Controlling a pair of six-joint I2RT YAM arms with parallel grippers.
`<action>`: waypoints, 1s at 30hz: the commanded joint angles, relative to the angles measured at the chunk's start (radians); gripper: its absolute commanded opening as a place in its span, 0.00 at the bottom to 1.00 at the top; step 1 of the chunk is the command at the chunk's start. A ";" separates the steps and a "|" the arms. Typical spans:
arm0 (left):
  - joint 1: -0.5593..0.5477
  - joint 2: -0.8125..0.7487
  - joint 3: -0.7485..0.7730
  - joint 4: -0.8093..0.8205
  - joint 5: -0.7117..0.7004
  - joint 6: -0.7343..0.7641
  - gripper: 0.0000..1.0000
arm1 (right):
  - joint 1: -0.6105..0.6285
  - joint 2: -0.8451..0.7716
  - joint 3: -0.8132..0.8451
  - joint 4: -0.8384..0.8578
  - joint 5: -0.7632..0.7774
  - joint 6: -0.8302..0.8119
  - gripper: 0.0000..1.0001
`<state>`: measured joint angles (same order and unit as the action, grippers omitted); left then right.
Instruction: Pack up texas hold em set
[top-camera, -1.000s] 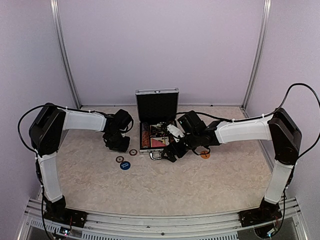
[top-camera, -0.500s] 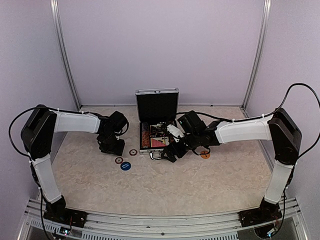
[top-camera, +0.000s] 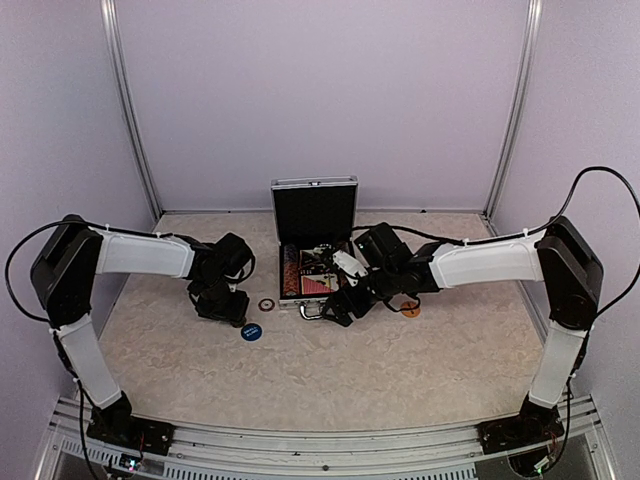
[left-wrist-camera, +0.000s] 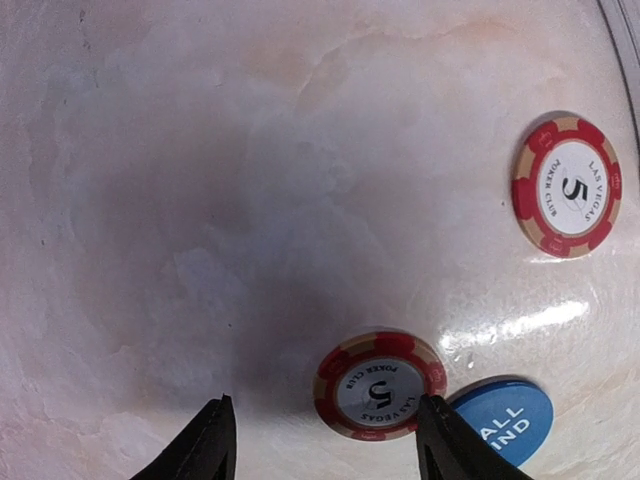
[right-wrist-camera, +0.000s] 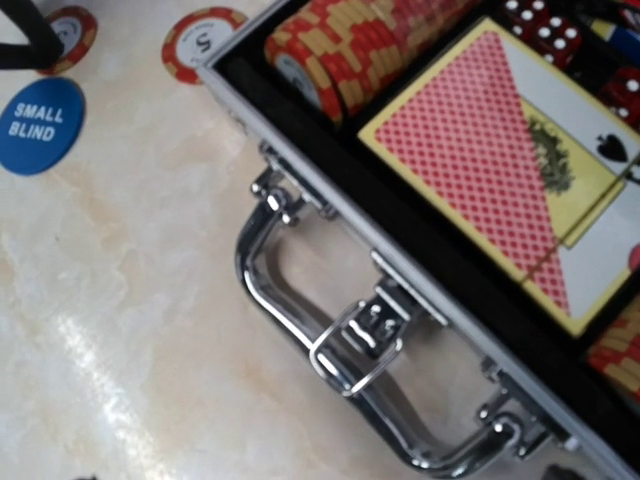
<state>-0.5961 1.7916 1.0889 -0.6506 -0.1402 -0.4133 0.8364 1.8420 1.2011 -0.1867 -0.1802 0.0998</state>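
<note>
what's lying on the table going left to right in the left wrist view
near red chip → blue button → far red chip

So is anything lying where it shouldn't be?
Yes. A red 5 chip, a second one and the blue small blind button lie loose on the table, outside the open case.
</note>
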 joint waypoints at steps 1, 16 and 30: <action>-0.028 -0.011 0.013 0.031 0.021 -0.025 0.61 | 0.013 -0.018 -0.019 0.019 0.002 0.011 0.96; -0.020 0.137 0.100 0.032 -0.057 -0.005 0.62 | 0.015 0.009 0.007 0.004 0.008 0.007 0.97; -0.042 0.031 -0.021 -0.013 -0.016 -0.012 0.62 | 0.014 0.055 0.032 0.002 -0.009 0.007 0.97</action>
<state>-0.6292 1.8305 1.1027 -0.5785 -0.1608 -0.4305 0.8417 1.8664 1.2022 -0.1848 -0.1802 0.1032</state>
